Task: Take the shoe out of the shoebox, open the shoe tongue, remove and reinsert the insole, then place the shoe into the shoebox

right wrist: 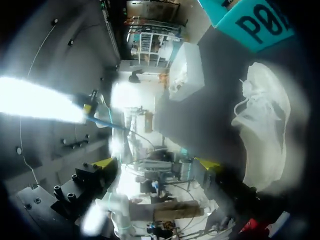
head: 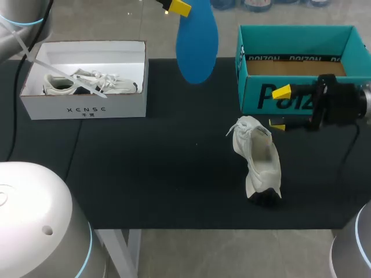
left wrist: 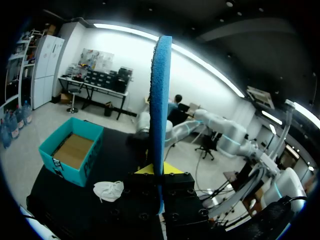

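A blue insole [head: 197,43] hangs upright above the table's far middle, with my left gripper [head: 174,6] shut on it partway along. The left wrist view shows the insole [left wrist: 160,100] edge-on, clamped in that gripper [left wrist: 160,172]. The white shoe [head: 259,159] lies on the black table [head: 162,168], laces toward the teal shoebox [head: 295,63]. My right gripper [head: 279,108] stands open just right of the shoe's lace end, in front of the teal box, with nothing between its fingers. In the right wrist view the shoe [right wrist: 265,130] lies beside the open right gripper [right wrist: 155,163].
A white shoebox [head: 87,104] at the table's far left holds another white shoe [head: 87,84]. The teal box [left wrist: 72,150] is open, its brown floor showing. Bare black table lies between the two boxes and in front of the shoe.
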Tool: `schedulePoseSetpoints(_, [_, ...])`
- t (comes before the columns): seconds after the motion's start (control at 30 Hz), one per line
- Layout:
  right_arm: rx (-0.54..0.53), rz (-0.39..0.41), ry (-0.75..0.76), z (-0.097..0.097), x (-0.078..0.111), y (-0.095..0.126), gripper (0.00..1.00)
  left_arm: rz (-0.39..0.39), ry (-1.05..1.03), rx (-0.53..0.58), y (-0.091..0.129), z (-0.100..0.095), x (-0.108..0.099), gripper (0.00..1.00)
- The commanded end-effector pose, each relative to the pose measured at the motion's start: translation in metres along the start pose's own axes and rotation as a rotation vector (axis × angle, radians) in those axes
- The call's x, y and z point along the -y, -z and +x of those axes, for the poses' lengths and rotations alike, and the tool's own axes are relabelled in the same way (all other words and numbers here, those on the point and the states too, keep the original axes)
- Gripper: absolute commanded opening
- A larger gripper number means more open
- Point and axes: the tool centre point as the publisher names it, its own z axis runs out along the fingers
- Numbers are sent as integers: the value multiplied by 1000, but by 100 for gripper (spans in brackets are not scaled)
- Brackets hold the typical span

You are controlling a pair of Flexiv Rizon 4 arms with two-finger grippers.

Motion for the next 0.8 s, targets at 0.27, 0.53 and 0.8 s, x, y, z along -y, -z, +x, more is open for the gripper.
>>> schedulePoseSetpoints(0.27, [38,116,-326,18,-15,-36,100,-1,0,2,0,0,0,0])
schedulePoseSetpoints(0.53, [39,163,-361,25,-17,-53,100,-1,0,2,0,0,0,0])
schedulePoseSetpoints(0.8, [-52,201,-232,38,-20,-49,100,-1,0,2,0,0,0,0])
